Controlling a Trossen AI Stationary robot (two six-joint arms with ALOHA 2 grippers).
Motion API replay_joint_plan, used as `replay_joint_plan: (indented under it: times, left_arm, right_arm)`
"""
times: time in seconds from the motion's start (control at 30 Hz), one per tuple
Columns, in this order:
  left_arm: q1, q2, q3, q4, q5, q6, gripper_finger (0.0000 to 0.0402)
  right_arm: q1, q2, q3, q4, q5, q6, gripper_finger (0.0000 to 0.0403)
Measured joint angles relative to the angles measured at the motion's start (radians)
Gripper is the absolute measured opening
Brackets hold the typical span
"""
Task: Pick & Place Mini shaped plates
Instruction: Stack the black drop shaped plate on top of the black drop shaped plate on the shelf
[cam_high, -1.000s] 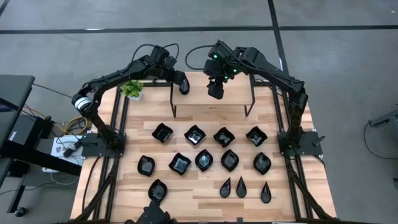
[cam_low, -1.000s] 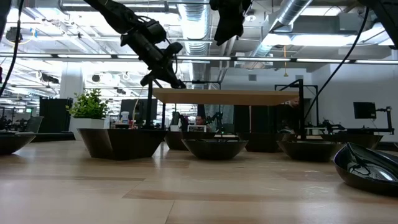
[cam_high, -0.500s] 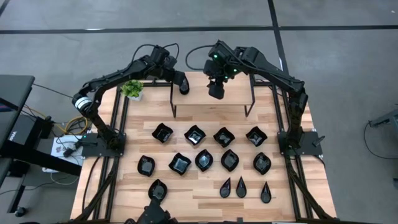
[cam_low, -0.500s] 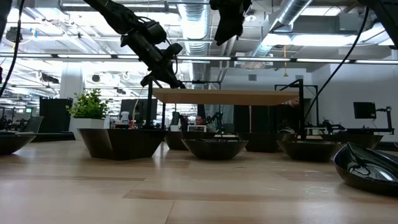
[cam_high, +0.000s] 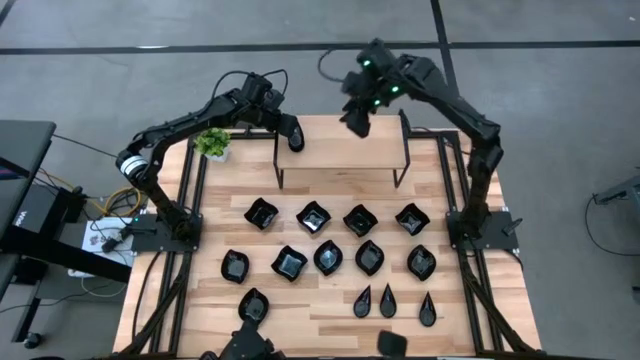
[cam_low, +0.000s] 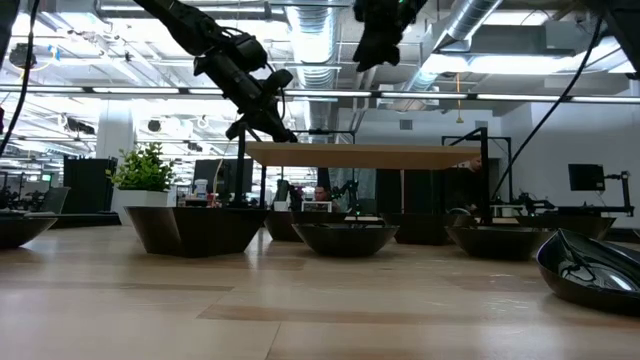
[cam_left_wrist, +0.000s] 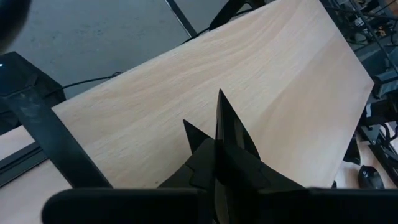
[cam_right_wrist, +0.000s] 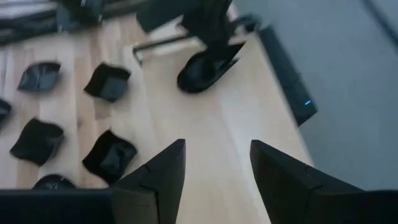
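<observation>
The left end effector (cam_high: 293, 136) sits at the left end of the raised wooden shelf (cam_high: 345, 150), up at 12 o'clock on the surface (cam_high: 330, 305), and grips a teardrop plate (cam_right_wrist: 208, 68) between its fingers. The fingers look nearly closed on the plate's thin edge. In the right wrist view the plate looks low over the shelf top, though contact is not clear. This appears to be the placing step, with the plate about to be let go.

The right end effector (cam_high: 360, 112) hangs high above the shelf's back edge with its fingers partly open and empty.

The other plates (cam_high: 330, 255) lie in rows across the middle of the surface, with three narrow teardrops toward 5 o'clock.

Next the left fingers should spread fully and lift straight away without dragging the plate. Then one arm must drop to the rows for another.
</observation>
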Motion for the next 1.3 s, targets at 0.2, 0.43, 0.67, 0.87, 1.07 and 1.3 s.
replay_joint_plan:
  times: [0.2, 0.43, 0.67, 0.87, 1.07, 1.3]
  left_arm:
    - [0.000, 0.000, 0.000, 0.000, 0.020, -0.001, 0.0024]
    - [0.000, 0.000, 0.000, 0.000, 0.021, -0.004, 0.0026]
    - [0.000, 0.000, 0.000, 0.000, 0.021, -0.023, 0.0026]
    - [0.000, 0.000, 0.000, 0.000, 0.021, -0.024, 0.0026]
    - [-0.005, 0.000, 0.000, 0.000, 0.005, -0.024, 0.0026]
    - [-0.005, -0.001, -0.022, 0.005, 0.002, -0.024, 0.0026]
  right_arm:
    - [-0.017, -0.110, -0.010, 0.049, 0.049, 0.028, 0.0176]
    - [0.028, -0.326, -0.378, 0.323, 0.118, 0.097, 0.0176]
    - [0.062, -0.586, -0.800, 0.612, 0.199, 0.212, 0.0176]
    - [0.079, -0.733, -0.970, 0.700, 0.204, 0.294, 0.0177]
    - [0.090, -0.769, -1.001, 0.719, 0.205, 0.315, 0.0178]
    - [0.091, -0.765, -1.001, 0.726, 0.204, 0.308, 0.0176]
